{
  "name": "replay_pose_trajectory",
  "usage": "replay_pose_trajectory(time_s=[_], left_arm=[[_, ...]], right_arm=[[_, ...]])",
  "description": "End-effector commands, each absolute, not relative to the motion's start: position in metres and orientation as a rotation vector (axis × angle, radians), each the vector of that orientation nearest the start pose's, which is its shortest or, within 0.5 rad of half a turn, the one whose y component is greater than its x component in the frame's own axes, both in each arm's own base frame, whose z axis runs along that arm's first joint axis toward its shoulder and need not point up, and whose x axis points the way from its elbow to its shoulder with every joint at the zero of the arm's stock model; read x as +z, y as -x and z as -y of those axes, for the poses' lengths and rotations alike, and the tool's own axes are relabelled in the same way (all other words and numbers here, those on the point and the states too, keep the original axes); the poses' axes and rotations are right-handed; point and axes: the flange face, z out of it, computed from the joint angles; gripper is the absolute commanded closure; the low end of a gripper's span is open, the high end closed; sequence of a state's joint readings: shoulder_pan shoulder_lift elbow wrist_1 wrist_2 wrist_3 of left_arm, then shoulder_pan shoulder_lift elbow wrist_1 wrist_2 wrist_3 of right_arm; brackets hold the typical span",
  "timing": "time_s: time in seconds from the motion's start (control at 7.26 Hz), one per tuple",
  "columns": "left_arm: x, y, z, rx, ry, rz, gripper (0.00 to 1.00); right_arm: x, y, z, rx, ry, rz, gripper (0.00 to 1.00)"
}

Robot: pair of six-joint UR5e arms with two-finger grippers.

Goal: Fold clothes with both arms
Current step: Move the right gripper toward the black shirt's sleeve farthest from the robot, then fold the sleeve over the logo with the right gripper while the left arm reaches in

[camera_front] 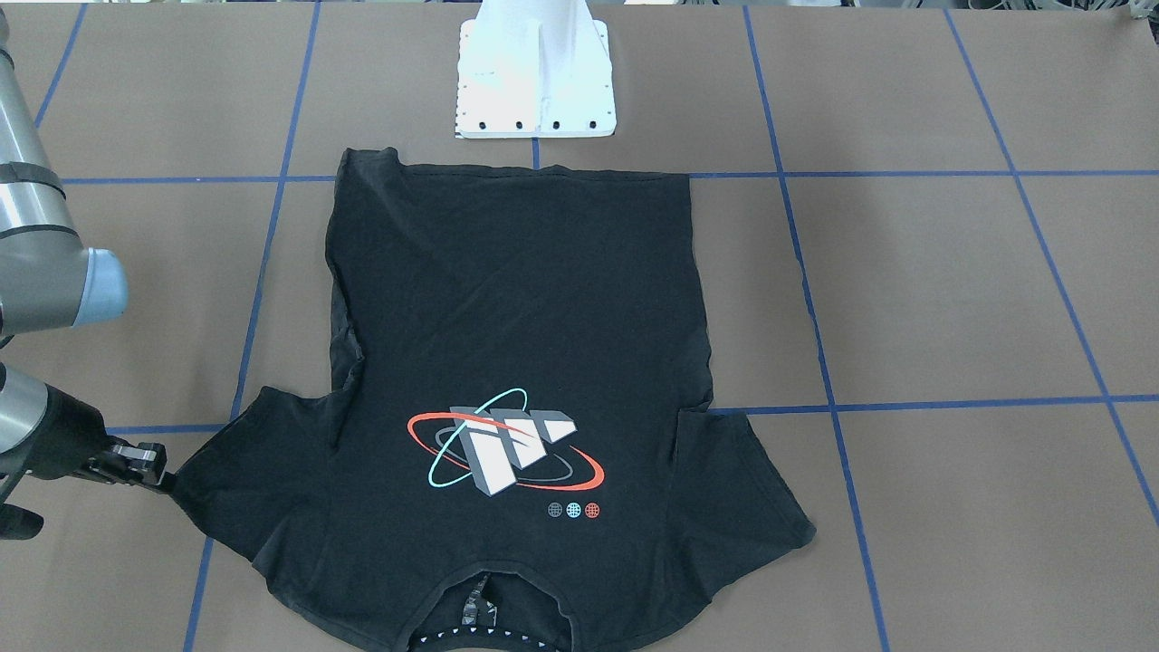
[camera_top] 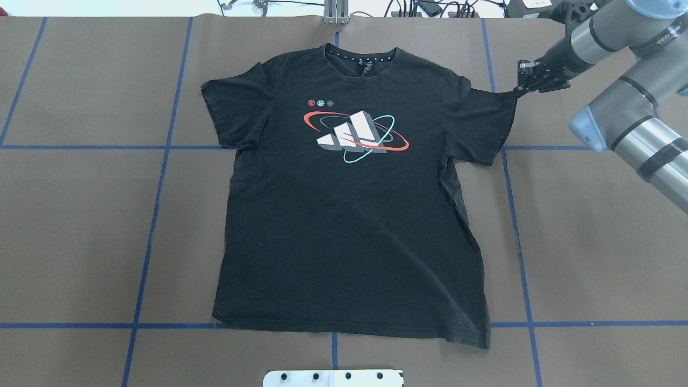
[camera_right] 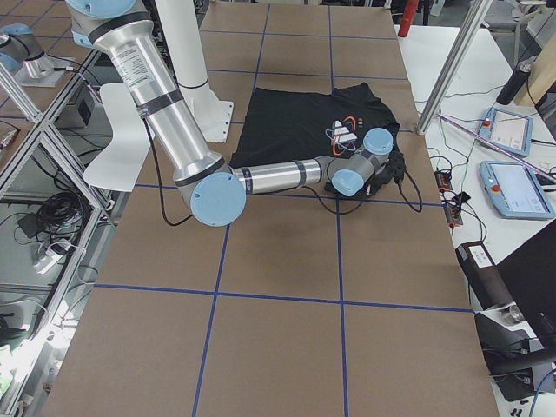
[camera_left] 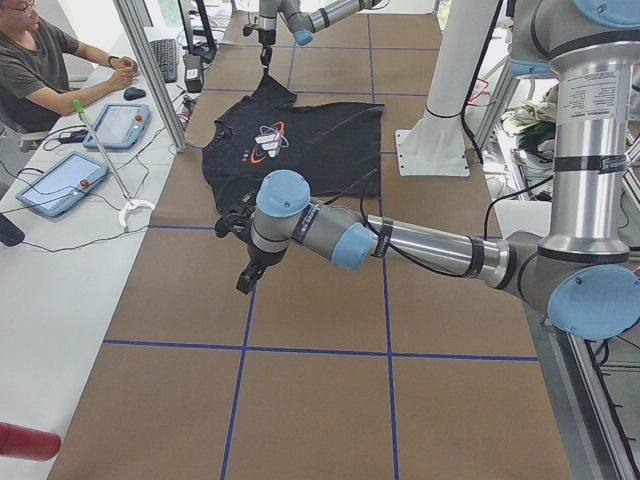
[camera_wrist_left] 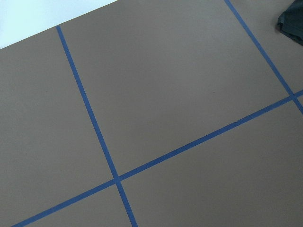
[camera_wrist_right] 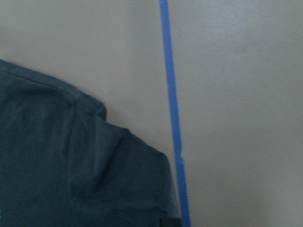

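Black shirt (camera_top: 349,226) lies flat; right claw (camera_top: 521,90) nips its sleeve (camera_top: 492,121); I cannot tell the left claw's (camera_left: 245,272) state. Sleeve fold seems underway; next, carry it inward.

We saw a table (camera_top: 80,242) covered in brown paper, crossed by blue tape lines (camera_top: 161,146). A black T-shirt (camera_top: 349,242) lay spread print-up, collar toward the operators' edge, hem near the white pedestal base (camera_top: 333,378) at the robot's edge.

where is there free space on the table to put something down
Widest: the bare table on the robot's left of the T-shirt. There is also room right of its side seam, nearer the robot. It is crowded at the far right sleeve, where the right gripper pinches the tip.
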State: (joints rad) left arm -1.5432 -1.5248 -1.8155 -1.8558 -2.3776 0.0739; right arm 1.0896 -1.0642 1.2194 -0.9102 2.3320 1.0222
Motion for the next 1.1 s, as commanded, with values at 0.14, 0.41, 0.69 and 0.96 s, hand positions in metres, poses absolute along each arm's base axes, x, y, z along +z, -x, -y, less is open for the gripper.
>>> replay_pose_trajectory(time_s=[0.14,0.41,0.69,0.96], left_arm=[[0.524,0.048,0.487,0.290,-0.477,-0.783,0.00],[0.522,0.048,0.487,0.289,-0.479,-0.782,0.00],[0.523,0.048,0.487,0.286,-0.477,-0.784,0.00],[0.515,0.043,0.501,0.271,-0.477,-0.794,0.00]], right_arm=[[0.336,0.419,0.634,0.290,-0.066,1.068,1.00],[0.289,0.482,0.645,0.308,-0.048,1.039,1.00],[0.288,0.496,0.649,0.322,-0.047,1.023,1.00],[0.291,0.506,0.645,0.319,-0.048,1.013,0.03]])
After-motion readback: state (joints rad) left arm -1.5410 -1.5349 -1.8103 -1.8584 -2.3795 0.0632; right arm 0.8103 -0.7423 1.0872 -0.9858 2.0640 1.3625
